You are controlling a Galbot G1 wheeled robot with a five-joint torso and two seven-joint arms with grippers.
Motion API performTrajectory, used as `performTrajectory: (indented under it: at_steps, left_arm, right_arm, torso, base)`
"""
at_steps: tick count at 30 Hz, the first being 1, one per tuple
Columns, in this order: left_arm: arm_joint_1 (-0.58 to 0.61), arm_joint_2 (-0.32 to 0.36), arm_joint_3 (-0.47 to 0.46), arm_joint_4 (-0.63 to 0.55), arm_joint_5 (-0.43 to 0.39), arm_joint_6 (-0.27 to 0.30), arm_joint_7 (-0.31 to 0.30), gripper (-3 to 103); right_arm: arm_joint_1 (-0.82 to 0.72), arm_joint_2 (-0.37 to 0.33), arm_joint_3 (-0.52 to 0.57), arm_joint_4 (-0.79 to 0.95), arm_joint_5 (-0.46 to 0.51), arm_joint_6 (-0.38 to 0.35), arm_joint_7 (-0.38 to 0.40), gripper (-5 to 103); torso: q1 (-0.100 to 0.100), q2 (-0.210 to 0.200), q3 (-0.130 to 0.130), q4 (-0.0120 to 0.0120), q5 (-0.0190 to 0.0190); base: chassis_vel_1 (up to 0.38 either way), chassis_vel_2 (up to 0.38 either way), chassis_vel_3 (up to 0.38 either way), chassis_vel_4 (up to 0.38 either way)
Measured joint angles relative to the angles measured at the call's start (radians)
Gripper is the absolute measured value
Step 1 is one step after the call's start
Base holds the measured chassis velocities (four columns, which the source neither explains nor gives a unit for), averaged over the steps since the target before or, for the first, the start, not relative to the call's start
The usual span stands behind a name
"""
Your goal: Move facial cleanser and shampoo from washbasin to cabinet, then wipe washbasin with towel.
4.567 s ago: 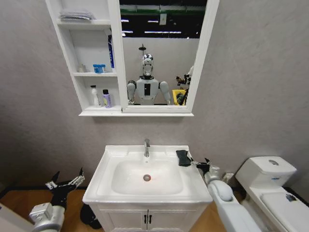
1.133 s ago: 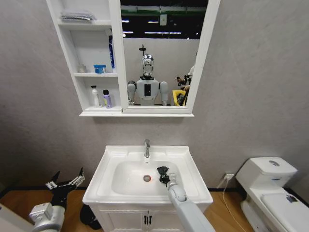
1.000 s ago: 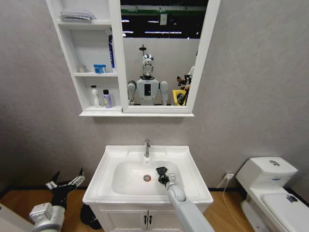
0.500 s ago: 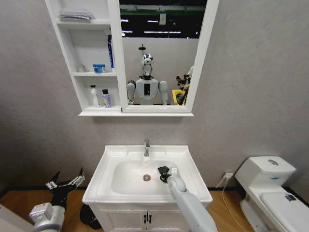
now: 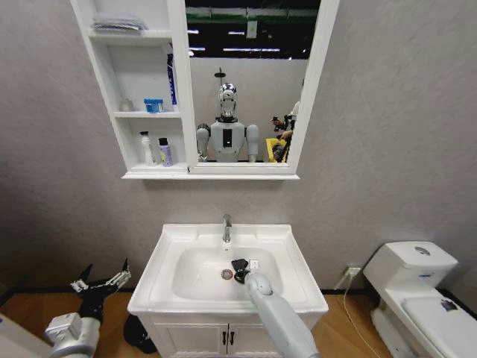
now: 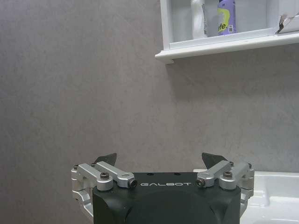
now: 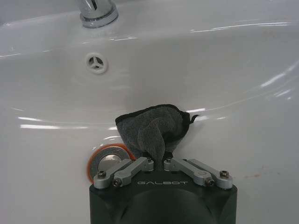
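Half a second on, the right end effector (image 5: 238, 269) has slid across the bowl of the washbasin (image 5: 173, 237) from its right-hand slope toward the middle, and now sits just beside the round drain (image 5: 227, 274), in front of the chrome faucet (image 5: 226, 227). Its fingers are pinched narrow on the dark towel (image 7: 154, 128), which bunches out ahead of them and rests on the white ceramic close to the orange-ringed drain (image 7: 108, 161), below the overflow hole (image 7: 96, 62).

Two bottles, likely the cleanser and the shampoo, already stand on the lowest shelf of the cabinet (image 5: 139, 103) beside the mirror (image 5: 250, 82), so wiping is judged to be the step in hand.

To wipe well, the cloth wants to stay pressed flat to the curve of the bowl, with the strokes overlapping and carried out to the flat rim as well as the floor. The bunched fold should be kept off the drain opening, where it could snag. Whether the metal fingers clear the ceramic cannot be told from here; only cloth should touch it.

The left end effector (image 6: 161, 161) hangs parked low beside the vanity, its fingers spread wide and holding nothing.
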Motion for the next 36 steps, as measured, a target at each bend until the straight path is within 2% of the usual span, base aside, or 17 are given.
performTrajectory:
  at_steps: [10, 14, 18, 23, 25, 28, 33, 36]
  left_arm:
    - [0.000, 0.000, 0.000, 0.000, 0.000, 0.000, 0.000, 100]
    - [0.000, 0.000, 0.000, 0.000, 0.000, 0.000, 0.000, 100]
    - [0.000, 0.000, 0.000, 0.000, 0.000, 0.000, 0.000, 100]
    - [0.000, 0.000, 0.000, 0.000, 0.000, 0.000, 0.000, 100]
    - [0.000, 0.000, 0.000, 0.000, 0.000, 0.000, 0.000, 100]
    - [0.000, 0.000, 0.000, 0.000, 0.000, 0.000, 0.000, 100]
    - [0.000, 0.000, 0.000, 0.000, 0.000, 0.000, 0.000, 100]
    - [0.000, 0.000, 0.000, 0.000, 0.000, 0.000, 0.000, 100]
  right_arm:
    - [0.030, 0.096, -0.015, -0.084, -0.004, 0.031, -0.036, 4]
    - [0.039, 0.113, -0.012, -0.098, -0.002, 0.041, -0.037, 4]
    - [0.040, 0.103, 0.001, -0.098, -0.002, 0.039, -0.029, 4]
    - [0.024, 0.043, 0.020, -0.063, 0.000, 0.029, -0.016, 4]
    - [0.015, -0.002, 0.030, -0.036, 0.007, 0.016, -0.011, 4]
    - [0.012, -0.026, 0.033, -0.029, 0.007, 0.013, -0.021, 4]
    - [0.011, -0.024, 0.029, -0.029, 0.003, 0.012, -0.022, 4]
    - [0.013, 0.011, 0.018, -0.046, -0.010, 0.013, -0.024, 4]
  torso:
    - [0.000, 0.000, 0.000, 0.0002, 0.0001]
    - [0.000, 0.000, 0.000, 0.0005, 0.0001]
    - [0.000, 0.000, 0.000, 0.0006, 0.0004]
    - [0.000, 0.000, 0.000, 0.0003, 0.0005]
    - [0.000, 0.000, 0.000, 0.0002, 0.0003]
    - [0.000, 0.000, 0.000, 0.0002, 0.0003]
    - [0.000, 0.000, 0.000, 0.0000, 0.0000]
    - [0.000, 0.000, 0.000, -0.0002, 0.0000]
  base:
    - [0.000, 0.000, 0.000, 0.000]
    - [0.000, 0.000, 0.000, 0.000]
    - [0.000, 0.000, 0.000, 0.000]
    - [0.000, 0.000, 0.000, 0.000]
    - [0.000, 0.000, 0.000, 0.000]
    - [0.000, 0.000, 0.000, 0.000]
    - [0.000, 0.000, 0.000, 0.000]
    - [0.000, 0.000, 0.000, 0.000]
